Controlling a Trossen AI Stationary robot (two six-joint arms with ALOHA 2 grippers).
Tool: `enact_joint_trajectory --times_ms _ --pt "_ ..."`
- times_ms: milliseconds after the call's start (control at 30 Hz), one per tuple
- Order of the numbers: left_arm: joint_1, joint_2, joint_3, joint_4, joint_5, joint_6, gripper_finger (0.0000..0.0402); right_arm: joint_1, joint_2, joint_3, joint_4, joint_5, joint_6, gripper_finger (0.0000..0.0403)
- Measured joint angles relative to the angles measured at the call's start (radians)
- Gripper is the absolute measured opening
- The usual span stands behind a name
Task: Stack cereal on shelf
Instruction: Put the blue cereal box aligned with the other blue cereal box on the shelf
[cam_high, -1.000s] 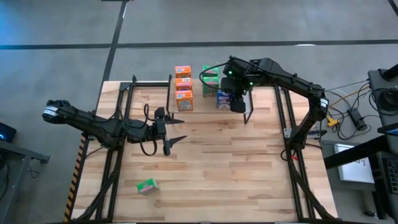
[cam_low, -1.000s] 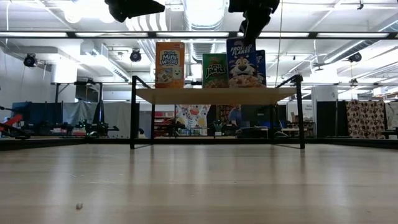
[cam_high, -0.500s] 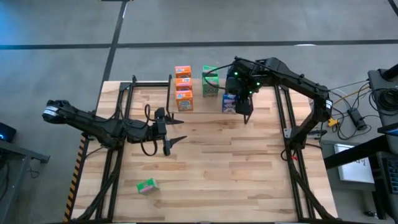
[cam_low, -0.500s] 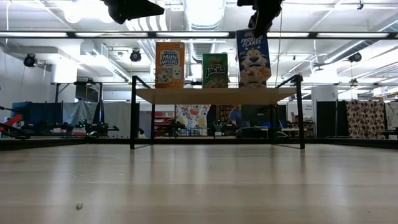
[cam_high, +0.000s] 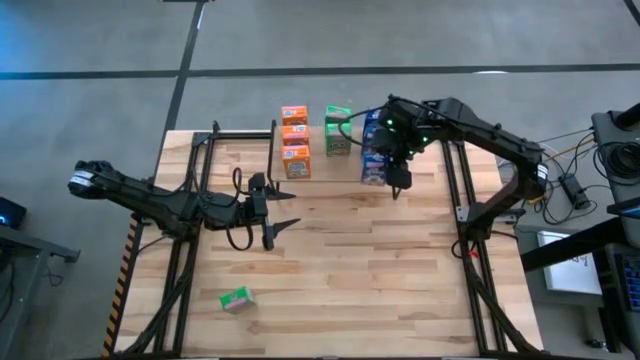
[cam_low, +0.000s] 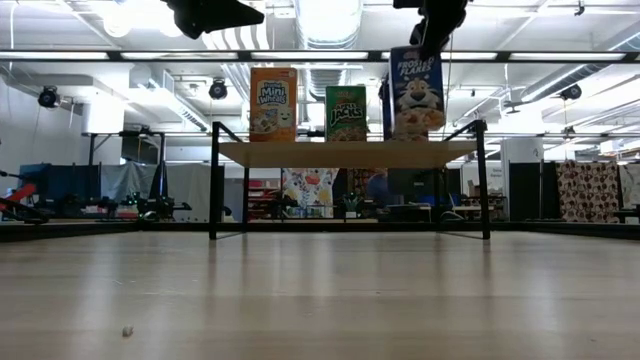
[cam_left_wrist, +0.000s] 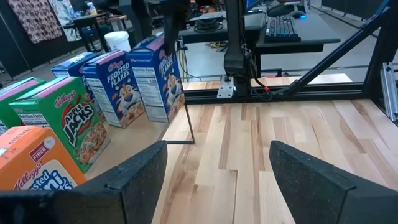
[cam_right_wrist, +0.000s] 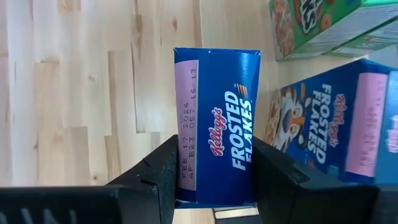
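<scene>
1. The tabletop (cam_high: 350, 260) carried the shelf (cam_low: 345, 153), whose plank was largely hidden under boxes from above
2. The right claw (cam_right_wrist: 211, 168) gripped a blue cereal box (cam_right_wrist: 217, 124) by its sides, at the shelf's right end; its end face showed whole in the wrist view
3. The left claw (cam_high: 280, 210) hovered mid-tabletop, fingers spread apart, holding nothing
4. A green box (cam_high: 236, 299) lay alone near the front edge, print unreadable

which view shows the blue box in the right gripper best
The right wrist view: the blue box fills its middle, clamped in the right gripper. The low view shows its front; the high view its top and part of its front.
</scene>
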Motion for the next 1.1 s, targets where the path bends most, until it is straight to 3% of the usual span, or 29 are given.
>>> enact_joint_trajectory --times_ms 133,267,600,1100 --pt "0.000 0.000 0.000 0.000 0.000 0.000 0.0267 0.000 -0.037 -0.066 0.066 0.010 -0.004 0.0150" --pt "0.000 0.000 0.000 0.000 0.000 0.000 0.0267 0.000 -0.064 -0.117 0.108 0.095 -0.011 0.0153" --pt "0.000 0.000 0.000 0.003 0.001 0.000 0.0267 -0.003 -0.091 -0.180 0.170 0.097 -0.032 0.0158" --pt "0.000 0.000 0.000 0.003 0.001 0.000 0.0267 -0.002 -0.091 -0.180 0.174 0.108 -0.040 0.0219"
